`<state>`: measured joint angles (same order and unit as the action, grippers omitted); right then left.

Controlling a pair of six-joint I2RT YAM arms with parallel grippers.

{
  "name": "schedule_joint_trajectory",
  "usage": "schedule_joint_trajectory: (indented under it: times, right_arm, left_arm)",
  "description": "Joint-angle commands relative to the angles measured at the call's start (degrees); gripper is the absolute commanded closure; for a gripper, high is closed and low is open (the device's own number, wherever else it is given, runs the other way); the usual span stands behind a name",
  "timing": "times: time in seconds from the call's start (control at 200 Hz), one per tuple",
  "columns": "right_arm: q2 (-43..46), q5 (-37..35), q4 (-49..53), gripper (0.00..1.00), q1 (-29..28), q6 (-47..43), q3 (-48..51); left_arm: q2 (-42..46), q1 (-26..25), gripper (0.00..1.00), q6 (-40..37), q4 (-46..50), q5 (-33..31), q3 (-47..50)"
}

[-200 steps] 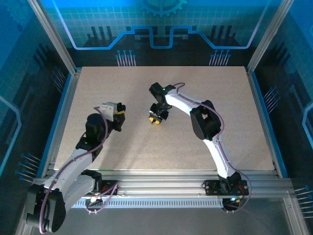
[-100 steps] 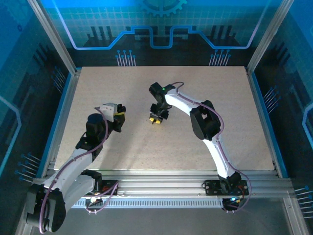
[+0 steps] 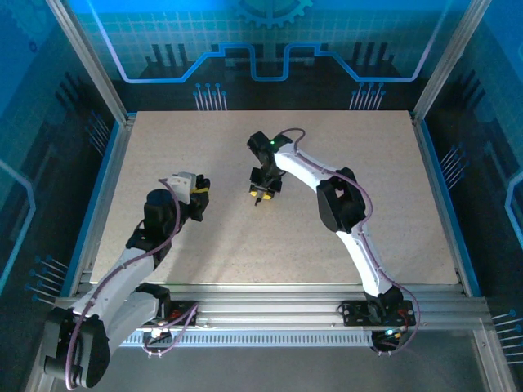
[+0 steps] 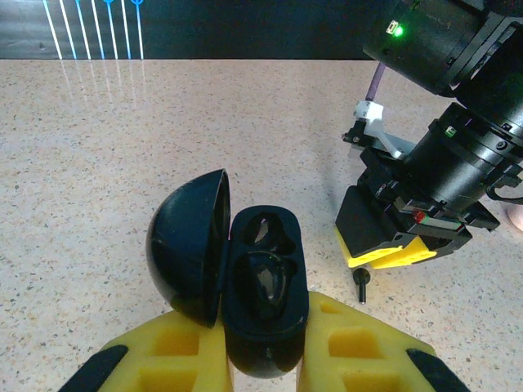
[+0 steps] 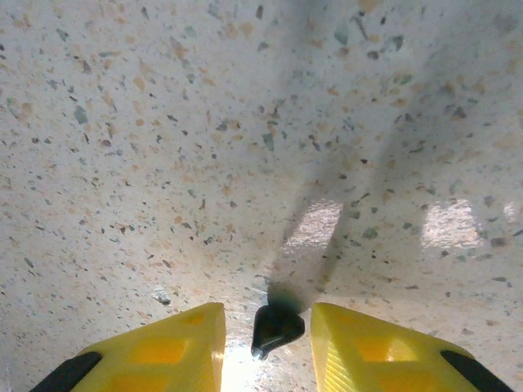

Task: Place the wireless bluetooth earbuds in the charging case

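Observation:
My left gripper (image 4: 263, 359) is shut on the black charging case (image 4: 263, 287), which sits between its yellow fingers. The round lid (image 4: 186, 251) stands open to the left. A glossy black earbud (image 4: 274, 282) lies in the nearer socket, and the farther socket (image 4: 265, 231) looks empty. Another black earbud (image 5: 276, 327) lies on the table between the yellow fingers of my right gripper (image 5: 268, 314), with a gap on each side. In the left wrist view this earbud (image 4: 360, 282) rests just below the right gripper (image 4: 392, 255). From above, the right gripper (image 3: 260, 193) points down at mid-table, right of the left gripper (image 3: 198, 190).
The speckled beige table (image 3: 270, 245) is bounded by aluminium rails (image 3: 114, 163) and blue panel walls. A pale pink thing (image 4: 516, 214) shows at the right edge of the left wrist view, behind the right arm.
The right gripper's jaws have parted and it has shifted slightly toward the far side; the black earbud now lies free on the table between its fingers. The left arm has not moved.

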<state>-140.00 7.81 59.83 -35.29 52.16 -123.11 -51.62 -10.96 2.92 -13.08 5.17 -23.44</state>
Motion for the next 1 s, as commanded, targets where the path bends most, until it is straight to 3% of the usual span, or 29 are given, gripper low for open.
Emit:
schedule_joint_trajectory:
  times: [0.0,0.99]
  right_arm:
    - [-1.72,-0.61,1.81,0.67,-0.25,-1.99,-1.48]
    - [-2.52,1.09,4.94,0.75,-1.96,1.11,-1.00]
  left_arm:
    - [0.99,0.59,0.86,-0.72,0.78,0.13,-2.06]
    - [3.14,0.59,0.85,-0.63,0.88,-0.35,-1.51]
